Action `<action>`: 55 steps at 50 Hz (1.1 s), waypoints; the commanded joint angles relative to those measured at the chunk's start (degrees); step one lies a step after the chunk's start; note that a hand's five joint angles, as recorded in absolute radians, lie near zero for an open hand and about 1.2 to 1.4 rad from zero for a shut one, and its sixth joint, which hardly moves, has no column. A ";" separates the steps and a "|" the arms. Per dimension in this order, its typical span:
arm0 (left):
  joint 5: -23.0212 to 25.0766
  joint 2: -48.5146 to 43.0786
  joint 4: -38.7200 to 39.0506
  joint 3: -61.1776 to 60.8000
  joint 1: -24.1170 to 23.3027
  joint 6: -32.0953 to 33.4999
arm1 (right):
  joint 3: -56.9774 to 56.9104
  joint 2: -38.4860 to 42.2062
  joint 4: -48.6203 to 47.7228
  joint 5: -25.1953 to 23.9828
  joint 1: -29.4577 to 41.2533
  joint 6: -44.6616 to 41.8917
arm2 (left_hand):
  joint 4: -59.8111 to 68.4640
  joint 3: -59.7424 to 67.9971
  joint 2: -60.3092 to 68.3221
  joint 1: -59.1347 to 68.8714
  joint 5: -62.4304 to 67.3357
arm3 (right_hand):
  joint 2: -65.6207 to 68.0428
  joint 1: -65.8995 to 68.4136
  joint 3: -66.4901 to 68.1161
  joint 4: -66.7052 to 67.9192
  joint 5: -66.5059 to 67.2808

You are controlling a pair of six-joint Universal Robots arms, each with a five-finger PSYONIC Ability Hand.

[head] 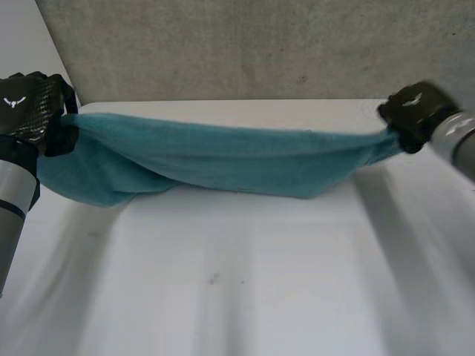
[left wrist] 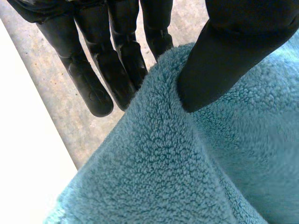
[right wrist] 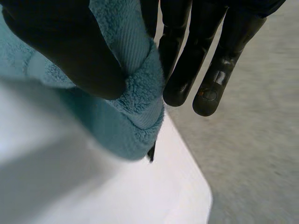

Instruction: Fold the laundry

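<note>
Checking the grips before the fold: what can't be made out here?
1. Head view: the towel's end corners, bunched inside the left hand and the right hand.
2. Head view: whether the sagging middle touches the table; the towel's own front hides its underside.
3. Left wrist view: how far some fingers reach behind the towel, which covers their tips.
4. Right wrist view: the towel beyond the pinch, cut off by the edge.

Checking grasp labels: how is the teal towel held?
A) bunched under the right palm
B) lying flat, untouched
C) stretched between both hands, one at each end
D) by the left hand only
C: the left hand and right hand each pinch one end of the teal towel, stretched between them.
</note>
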 commanded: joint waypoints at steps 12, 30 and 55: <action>6.98 -9.78 -11.97 0.84 -0.43 1.76 | 16.98 -11.75 19.76 -0.09 -2.92 -7.23 | 11.48 11.67 11.24 14.03 14.88 | 12.58 24.76 12.30 11.86 14.17; 6.81 -27.38 0.04 39.56 -3.24 13.81 | -20.07 3.73 -9.37 9.13 1.56 6.17 | 11.48 11.67 11.24 14.03 14.88 | 12.58 24.76 12.30 11.86 14.17; 4.60 -23.25 15.36 11.60 -1.22 7.92 | 21.27 -7.09 -32.62 4.49 1.39 10.94 | 11.48 11.67 11.24 14.03 14.88 | 12.58 24.76 12.30 11.86 14.17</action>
